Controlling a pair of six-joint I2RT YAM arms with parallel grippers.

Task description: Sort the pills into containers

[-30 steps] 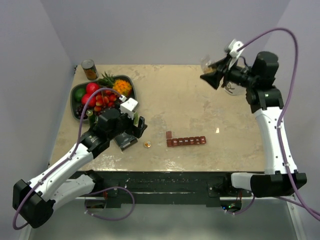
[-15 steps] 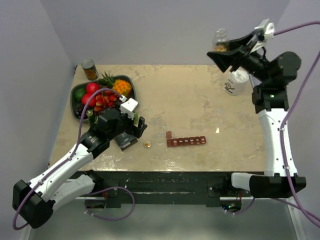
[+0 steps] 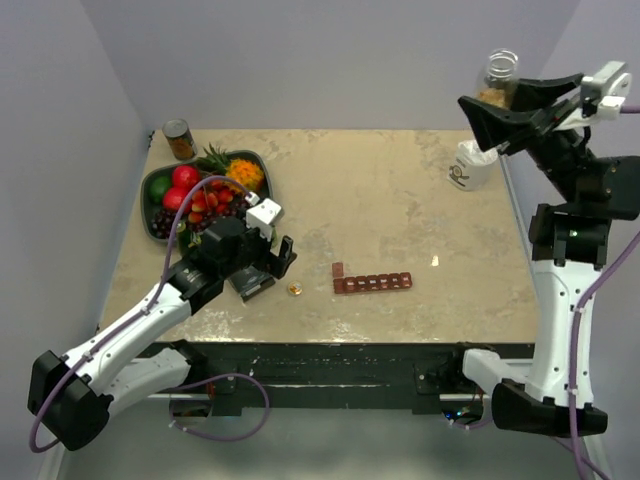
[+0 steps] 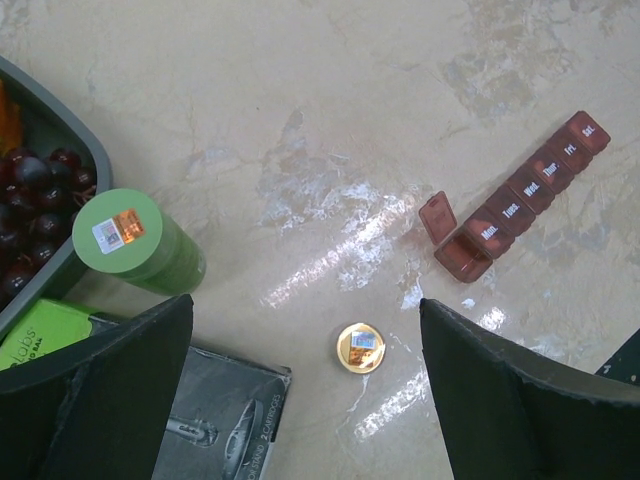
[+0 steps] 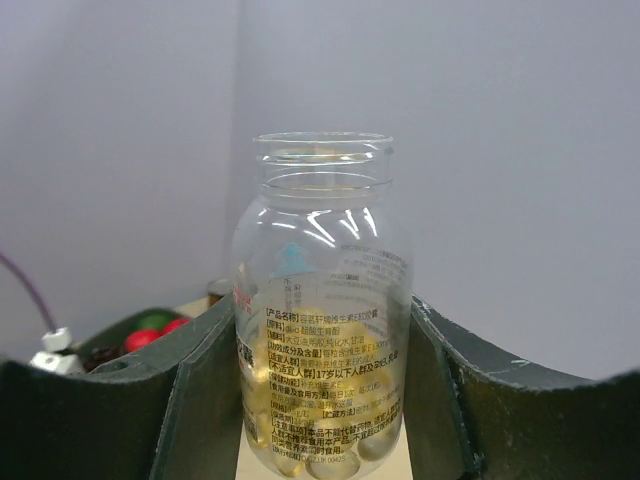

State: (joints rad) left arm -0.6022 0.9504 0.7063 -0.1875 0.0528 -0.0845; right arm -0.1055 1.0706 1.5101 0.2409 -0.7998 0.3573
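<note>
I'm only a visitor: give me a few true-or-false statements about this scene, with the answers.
1. The right arm's jaws hold a clear, uncapped bottle with yellowish pills inside. True.
2. Every lid on the red pill organizer is shut. False: the end lid stands open.
3. The left arm's jaws grip the small gold disc. False: they stand open above it, apart from it.
4. The fruit bowl sits on the left side of the table. True.

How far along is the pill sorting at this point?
Done: a gold cap lies on the table, and the organizer's end compartment stands open, looking empty. In hand: the right pincer holds the uncapped pill bottle high; the left pincer hangs open. Left: the pills sit in the bottle, none sorted.
</note>
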